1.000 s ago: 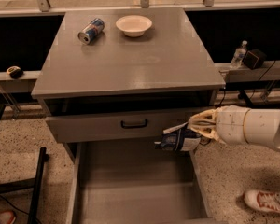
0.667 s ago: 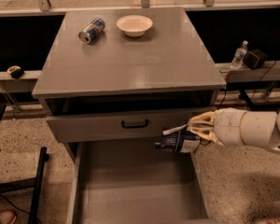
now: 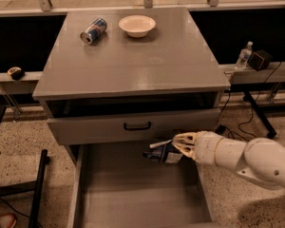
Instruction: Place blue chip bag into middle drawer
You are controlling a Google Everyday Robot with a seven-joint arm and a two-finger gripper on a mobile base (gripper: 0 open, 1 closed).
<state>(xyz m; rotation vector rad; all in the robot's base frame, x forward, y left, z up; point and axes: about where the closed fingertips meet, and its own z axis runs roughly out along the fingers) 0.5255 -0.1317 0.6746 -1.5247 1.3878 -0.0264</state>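
The blue chip bag (image 3: 163, 154), dark blue with pale ends, hangs in my gripper (image 3: 179, 147) at the right side of the pulled-out middle drawer (image 3: 128, 198). My gripper is shut on the bag's right end and holds it just above the drawer's grey floor, under the upper drawer front. My white arm reaches in from the right, over the drawer's right wall.
The upper drawer front with a black handle (image 3: 137, 126) stands slightly open above the bag. On the cabinet top (image 3: 147, 61) lie a blue-silver can (image 3: 93, 31) and a white bowl (image 3: 137, 25). A water bottle (image 3: 243, 56) stands at the right.
My gripper has moved the bag a little to the left and down, further over the middle drawer. The cabinet and its top have not changed.
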